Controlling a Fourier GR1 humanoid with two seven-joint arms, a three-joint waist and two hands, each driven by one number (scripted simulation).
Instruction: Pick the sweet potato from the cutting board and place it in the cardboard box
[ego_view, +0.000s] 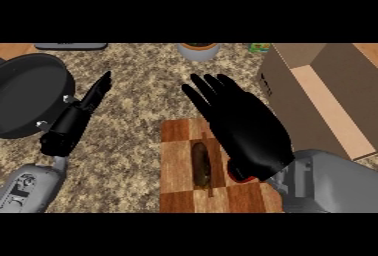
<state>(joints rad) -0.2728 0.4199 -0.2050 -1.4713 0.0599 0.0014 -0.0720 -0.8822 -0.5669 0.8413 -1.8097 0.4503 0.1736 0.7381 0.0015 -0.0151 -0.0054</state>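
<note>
A brown sweet potato (200, 164) lies lengthwise on the checkered wooden cutting board (179, 170) at the lower middle. My right hand (244, 127) hovers over the board's right half with its fingers straight and spread, just right of the potato and not holding it. The open cardboard box (325, 100) stands at the right. My left hand (88, 102) rests open at the left, fingers pointing up, beside the pan.
A black pan (29, 92) sits at the far left on the speckled counter. A pale cup (198, 50) and a small green item (258, 48) stand at the back edge. A grey object (70, 46) shows at the top left.
</note>
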